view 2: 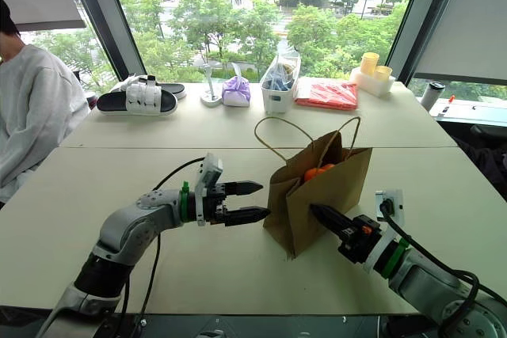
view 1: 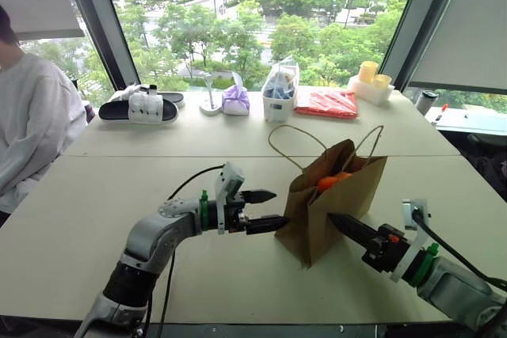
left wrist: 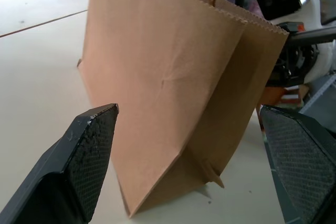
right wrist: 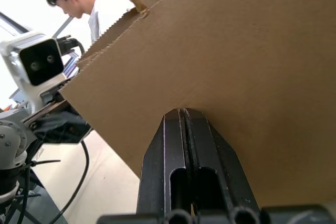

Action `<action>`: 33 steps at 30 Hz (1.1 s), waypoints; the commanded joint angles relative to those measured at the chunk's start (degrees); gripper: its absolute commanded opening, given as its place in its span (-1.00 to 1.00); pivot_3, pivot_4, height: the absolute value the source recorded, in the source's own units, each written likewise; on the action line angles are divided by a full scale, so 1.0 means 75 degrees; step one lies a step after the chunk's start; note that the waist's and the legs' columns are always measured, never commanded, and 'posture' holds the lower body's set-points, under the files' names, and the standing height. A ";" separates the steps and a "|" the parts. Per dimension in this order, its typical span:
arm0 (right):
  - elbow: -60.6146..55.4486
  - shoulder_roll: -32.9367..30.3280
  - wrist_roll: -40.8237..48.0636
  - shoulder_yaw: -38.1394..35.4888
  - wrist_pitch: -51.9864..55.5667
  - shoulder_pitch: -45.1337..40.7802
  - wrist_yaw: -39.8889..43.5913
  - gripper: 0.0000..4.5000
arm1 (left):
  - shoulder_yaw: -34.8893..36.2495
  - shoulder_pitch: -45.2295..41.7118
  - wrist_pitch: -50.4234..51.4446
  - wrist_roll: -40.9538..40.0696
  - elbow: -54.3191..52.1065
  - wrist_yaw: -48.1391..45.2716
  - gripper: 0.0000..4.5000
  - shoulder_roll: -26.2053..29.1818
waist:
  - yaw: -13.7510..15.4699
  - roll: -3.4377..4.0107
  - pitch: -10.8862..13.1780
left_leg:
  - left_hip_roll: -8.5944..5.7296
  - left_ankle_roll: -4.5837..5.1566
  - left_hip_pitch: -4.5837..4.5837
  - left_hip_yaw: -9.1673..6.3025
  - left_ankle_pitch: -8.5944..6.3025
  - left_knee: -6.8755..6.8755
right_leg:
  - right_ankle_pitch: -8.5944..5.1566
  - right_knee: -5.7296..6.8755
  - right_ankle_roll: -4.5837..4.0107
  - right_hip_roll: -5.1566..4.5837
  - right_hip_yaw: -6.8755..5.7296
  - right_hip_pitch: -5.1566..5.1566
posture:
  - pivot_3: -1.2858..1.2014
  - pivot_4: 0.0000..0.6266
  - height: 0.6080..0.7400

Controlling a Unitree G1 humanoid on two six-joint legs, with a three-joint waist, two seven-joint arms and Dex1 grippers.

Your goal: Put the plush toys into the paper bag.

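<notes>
**Orange toy in the bag, green toy unaccounted for**

The wide pale table (view 1: 95,219) carries the plain brown kraft paper bag (view 1: 333,211) with twisted-cord loop handles near its middle, standing upright with its mouth open. The bright orange plush toy (view 1: 333,181) sits inside, only its top showing above the rim, so that part of the task looks done. The light green toy with the red-and-white patch is nowhere I can pick out; it may lie deeper in the bag under the orange one, but the paper walls hide the inside, so I cannot tell whether anything is left to load.

The left gripper (view 1: 265,210) hangs level just left of the bag with its two black fingers spread wide and nothing between them. The right gripper (view 2: 325,218) points at the bag's right face from the near right, its fingers pressed together and empty, the tip at or against the paper; whether it truly touches is hard to judge.

Along the far edge, a purple tied pouch (view 1: 235,100) and a clear plastic bag of blue items (view 1: 279,89) stay apart from the job
</notes>
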 commanded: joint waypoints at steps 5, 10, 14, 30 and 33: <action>-0.0321 0.0084 0.0108 0.0052 0.0059 -0.0172 -0.0190 -0.99 | -0.0563 -0.0254 -0.0239 0.0298 -0.0508 0.0089 0.97 -0.0461 | -0.0001 0.0000 0.0000 | 0.0000 0.0000 0.0000 0.0003 0.0000 0.0004 | 0.0000 0.0000 0.0000 0.0001 -0.0002 0.0003 | 0.03 -0.52 1.00; -0.0384 0.0122 0.0090 0.0107 0.0067 -0.0193 -0.0229 -0.99 | -0.0823 -0.0260 -0.0266 0.0486 -0.0455 0.0262 0.97 -0.0763 | -0.0001 -0.0001 0.0000 | -0.0001 0.0001 0.0000 0.0005 0.0000 0.0004 | 0.0000 0.0000 0.0001 0.0001 -0.0003 0.0004 | 0.03 -0.52 1.00; -0.0439 0.0116 0.0131 0.0115 0.0058 -0.0191 -0.0261 -0.99 | -0.0945 -0.0287 -0.0433 0.0824 -0.0237 0.0412 0.97 -0.0881 | -0.0001 0.0000 0.0000 | -0.0001 0.0001 0.0001 0.0005 0.0000 0.0004 | 0.0000 0.0000 0.0002 0.0002 -0.0003 0.0004 | 0.03 -0.52 1.00; -0.0442 0.0293 0.1265 -0.0785 -0.0184 0.0396 0.0017 -1.00 | -0.0777 -0.0638 -0.1315 0.1418 0.0556 0.0768 -0.97 -0.1527 | 0.0009 -0.0001 0.0001 | -0.0002 0.0004 0.0000 0.0003 -0.0002 0.0009 | 0.0004 -0.0001 0.0011 0.0003 -0.0007 0.0011 | 0.03 -0.52 1.00; -0.0476 0.0283 0.1271 -0.0885 -0.0174 0.0760 0.0267 -1.00 | -0.0447 -0.1073 -0.1572 0.1108 0.0693 0.0199 -0.97 -0.1421 | 0.0008 -0.0001 0.0001 | -0.0001 0.0005 0.0000 0.0003 -0.0002 0.0008 | 0.0012 0.0001 0.0027 0.0005 -0.0010 0.0009 | 0.03 -0.52 1.00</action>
